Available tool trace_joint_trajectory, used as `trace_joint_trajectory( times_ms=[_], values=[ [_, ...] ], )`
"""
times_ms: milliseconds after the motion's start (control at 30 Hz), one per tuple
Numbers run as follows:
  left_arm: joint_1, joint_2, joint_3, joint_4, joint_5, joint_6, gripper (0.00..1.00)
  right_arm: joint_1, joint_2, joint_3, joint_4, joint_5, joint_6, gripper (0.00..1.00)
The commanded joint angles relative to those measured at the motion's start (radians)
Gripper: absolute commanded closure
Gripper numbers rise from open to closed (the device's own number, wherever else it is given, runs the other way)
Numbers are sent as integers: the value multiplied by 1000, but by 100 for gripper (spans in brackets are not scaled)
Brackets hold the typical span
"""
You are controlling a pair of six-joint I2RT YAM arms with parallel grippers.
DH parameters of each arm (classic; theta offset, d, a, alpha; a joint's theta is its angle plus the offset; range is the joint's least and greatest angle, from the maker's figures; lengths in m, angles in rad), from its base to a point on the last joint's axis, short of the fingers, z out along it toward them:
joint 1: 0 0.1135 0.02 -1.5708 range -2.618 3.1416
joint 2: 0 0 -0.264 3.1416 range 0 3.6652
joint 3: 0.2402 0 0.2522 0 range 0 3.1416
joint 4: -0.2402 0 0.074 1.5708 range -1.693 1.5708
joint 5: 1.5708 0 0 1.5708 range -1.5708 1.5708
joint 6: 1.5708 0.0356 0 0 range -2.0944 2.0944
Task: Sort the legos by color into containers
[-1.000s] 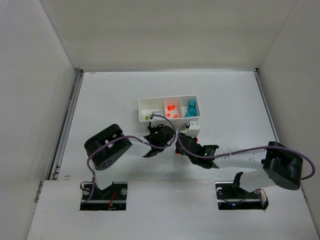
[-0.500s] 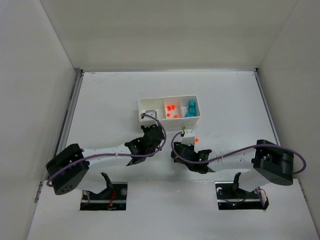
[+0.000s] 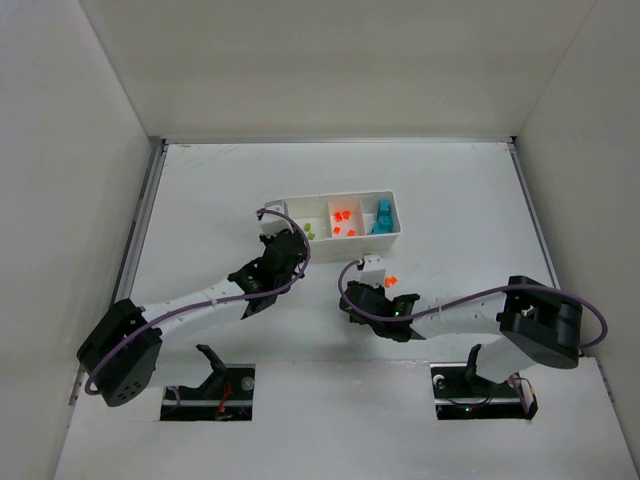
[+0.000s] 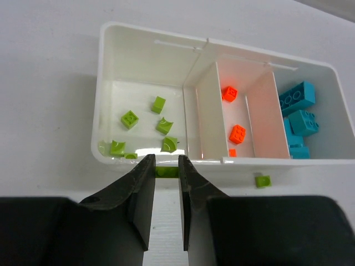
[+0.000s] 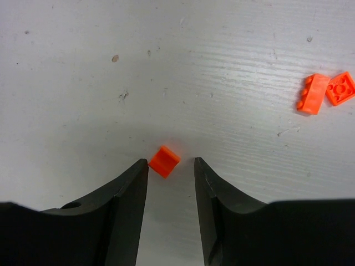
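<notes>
The right gripper (image 5: 171, 161), its open jaws straddling an orange brick (image 5: 165, 160) on the desk (image 5: 222, 83), should close next; the left gripper (image 4: 166, 160), jaws pinching a lime brick (image 4: 166, 172), needs to release over the tray's (image 4: 138, 50) lime compartment (image 4: 141, 105).

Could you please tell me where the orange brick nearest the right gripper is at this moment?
In the right wrist view, the orange brick lies on the table between the open jaws of the right gripper.

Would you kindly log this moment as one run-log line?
left fingers: shut on green lego at tray near wall | right fingers: open around orange lego on table | sorting unfinished
</notes>
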Motion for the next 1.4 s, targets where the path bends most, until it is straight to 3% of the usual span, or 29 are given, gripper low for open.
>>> trace_joint_trajectory(
  times_ms=[0, 300, 600, 833, 1100, 1267, 1367],
  values=[
    [29, 2, 59, 2, 44, -1, 84, -14, 3, 33, -18, -10, -24, 55],
    [87, 41, 85, 5, 83, -2, 84, -43, 42, 64, -39, -36, -87, 55],
    [109, 61, 96, 13, 100, -12, 84, -54, 42, 69, -64, -27, -93, 71],
    [129, 94, 126, 19, 113, -13, 84, -54, -98, 46, -83, 15, -71, 74],
    [153, 237, 205, 45, 125, -1, 82, -57, -297, 29, -114, 6, -82, 74],
    [164, 306, 242, 46, 102, 5, 69, -100, -369, 62, -117, -22, -124, 74],
    [164, 305, 240, 47, 85, 10, 68, -132, -368, 112, -117, -39, -163, 74]
  ],
)
